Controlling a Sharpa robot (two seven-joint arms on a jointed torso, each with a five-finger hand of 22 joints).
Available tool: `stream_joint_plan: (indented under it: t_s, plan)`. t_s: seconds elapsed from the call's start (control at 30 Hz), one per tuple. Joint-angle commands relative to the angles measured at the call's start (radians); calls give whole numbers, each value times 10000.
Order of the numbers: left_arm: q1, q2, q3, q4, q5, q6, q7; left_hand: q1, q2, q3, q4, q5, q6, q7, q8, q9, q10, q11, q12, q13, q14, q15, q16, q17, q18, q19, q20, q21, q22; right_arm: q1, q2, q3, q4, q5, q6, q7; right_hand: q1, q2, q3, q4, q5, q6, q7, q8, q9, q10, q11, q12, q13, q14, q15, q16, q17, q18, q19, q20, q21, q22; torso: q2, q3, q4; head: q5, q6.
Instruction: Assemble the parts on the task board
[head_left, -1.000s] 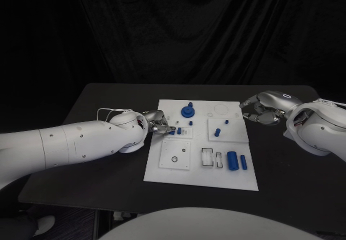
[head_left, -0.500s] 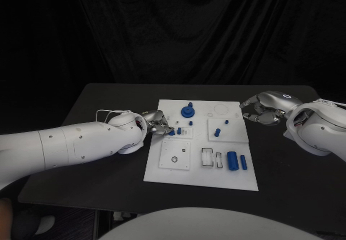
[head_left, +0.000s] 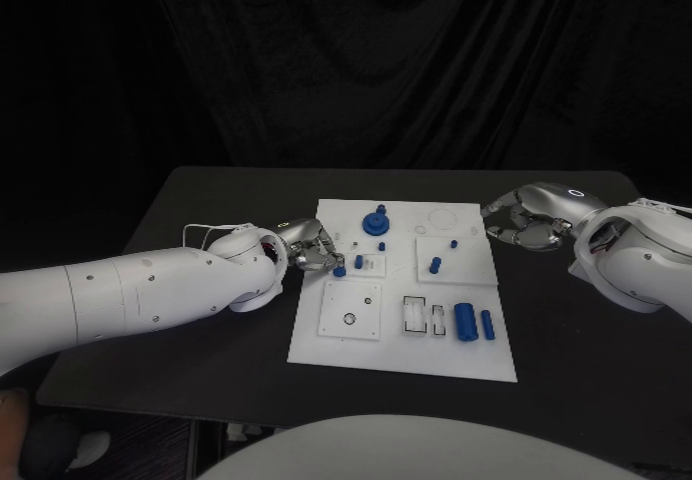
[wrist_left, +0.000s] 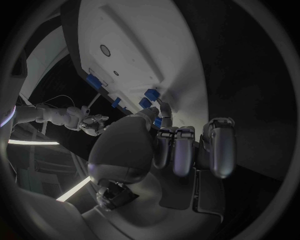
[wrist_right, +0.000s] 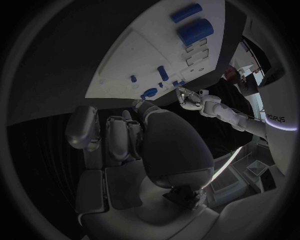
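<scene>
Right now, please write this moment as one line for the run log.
left hand: pinches small blue part over task board left edge | right hand: curled, holds nothing, beside board's far right corner | large blue cylinder: lying on board

Left hand (head_left: 310, 250) fingertips at small blue part (head_left: 340, 270) on task board (head_left: 361, 345); grip too small to confirm. Right hand (head_left: 522, 224) curled; holds nothing.

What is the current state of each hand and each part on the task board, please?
Left hand: at the task board's left edge, fingers pinching a small blue part.
Right hand: off the board's right edge, fingers curled, holding nothing.
Task board: flat on the table.
Large blue cylinder: lying on its side.
Blue peg: upright in the board.
</scene>
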Motion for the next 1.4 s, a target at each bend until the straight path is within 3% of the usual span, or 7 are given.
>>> stream_joint_plan:
  t_s: [0.03, 0.17, 0.43, 0.67, 0.83, 1.03, 1.4]
  plan:
    - [5, -214, 9, 204, 42, -1516, 1295, 204, -81, 140, -17, -67, -286, 57, 100, 127, 1023, 31, -5, 2614, 1056, 4, 26, 2633, 33, 250, 0, 28, 2093, -29, -35, 6, 12, 35, 36, -150, -77, -22, 54, 4, 59, 53, 14, 28, -16, -51, 16, -64, 776, 392, 54, -41, -15, 175, -63, 12, -20, 1157, 6, -4, 10, 6, -1]
    - [46, -514, 10, 439, 88, -1769, 1489, 364, -149, 224, -11, -86, -539, 113, 106, 166, 1023, 73, -5, 2614, 1056, 41, 26, 2633, 30, 250, 27, 38, 2096, -29, -47, 6, 22, 37, -112, -20, -82, -24, 60, 2, 62, 67, 19, 29, -16, -51, 19, -66, 775, 393, 56, -31, -6, 175, -64, 13, -25, 1156, 8, -10, 17, 19, -1]
    - [127, -1025, 10, 566, 1557, -702, 1903, 112, -4, 94, 706, -1472, -1102, 378, -100, -170, 1023, 307, -5, 2614, 1056, 240, 26, 2633, 19, 254, 209, 87, 2108, -28, 3, 9, 297, -150, -818, 420, -146, -163, 52, -41, -365, 158, 63, 52, -37, 32, 50, -14, 809, 424, 78, 61, 66, 154, -11, 30, 57, 1199, -5, -8, 15, 198, -1]
    - [139, -1356, 9, 554, 2964, 406, 2163, 241, 9, 93, 680, -1438, -1131, 401, -141, -316, 1023, 336, -5, 2614, 1056, 270, 26, 2633, 1, 290, 244, 173, 2134, -22, 243, 15, 641, -675, -957, 470, -232, -346, -102, -94, -1248, 662, 141, 223, 28, 255, 97, 199, 973, 522, 104, 330, 275, 75, 163, 50, 455, 1346, -4, -5, 15, 335, -1]
    - [139, -1500, 8, 569, 3598, 880, 2321, 393, -9, 96, 647, -1323, -1115, 403, -127, -401, 1023, 343, -5, 2614, 1056, 282, 26, 2633, -11, 315, 264, 236, 2152, -26, 777, 17, 652, -1143, -953, 506, -117, -471, -205, -281, -1348, 753, 107, 168, 49, 731, 70, 754, 1452, 714, 79, 1039, 838, -100, 495, 29, 1446, 1672, -13, -2, 13, 392, -1]
    - [132, -1623, 8, 631, 3855, 1047, 2558, 595, -43, -39, 675, -1205, -779, 302, 285, -323, 1023, 270, -5, 2614, 1056, 234, 26, 2633, -56, 416, 246, 462, 2217, -179, 1595, 18, 552, -1830, -1095, 362, -106, -549, -348, -432, -1332, 795, 98, 88, 74, 1287, 58, 1438, 2085, 824, 69, 1625, 1304, -279, 780, 7, 2446, 1975, -8, -88, 86, 347, -1]
    - [131, -1781, 8, 916, 3722, 580, 2830, 575, -47, -113, 702, -1125, -817, 296, 353, -306, 1023, 260, -5, 2614, 1056, 222, 26, 2633, -59, 423, 233, 481, 2221, -447, 2734, 22, 255, -2258, -1018, -63, -278, -609, -592, -528, -1198, 933, 189, 104, 232, 1723, 134, 1951, 2608, 865, 115, 1906, 1486, -409, 956, 26, 3194, 2143, 27, -220, 185, 274, -1]
